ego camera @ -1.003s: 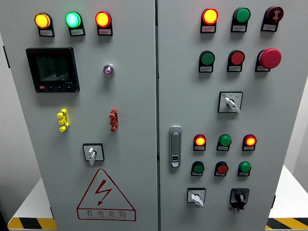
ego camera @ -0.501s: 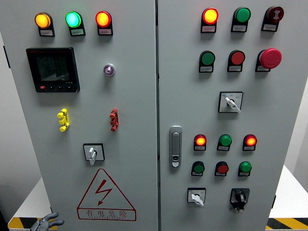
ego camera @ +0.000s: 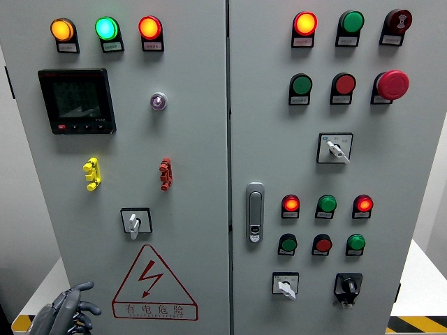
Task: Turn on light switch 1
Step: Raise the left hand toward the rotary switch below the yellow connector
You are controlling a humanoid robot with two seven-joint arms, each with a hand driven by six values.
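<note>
A grey control cabinet (ego camera: 195, 139) fills the head view. On its left door sits a white-handled rotary switch (ego camera: 135, 222) with the handle pointing down. The right door carries three more rotary switches: one mid-height (ego camera: 334, 148), one at the bottom (ego camera: 285, 285), and a black one (ego camera: 347, 286) beside it. No label tells me which of them is light switch 1. My left hand (ego camera: 70, 307) shows at the lower left corner, grey fingers partly curled and holding nothing, well below and left of the left-door switch. The right hand is out of view.
Lit lamps in orange (ego camera: 61, 29), green (ego camera: 106, 28) and red (ego camera: 149, 27) top the left door, above a black meter (ego camera: 76, 100). Yellow (ego camera: 91, 174) and red (ego camera: 165, 174) clips, a warning triangle (ego camera: 152, 283), a door latch (ego camera: 254, 212) and a red mushroom button (ego camera: 392, 84) also show.
My left hand has risen into view at the lower left corner, higher now than half a second ago. The panel's lamps and switches look the same.
</note>
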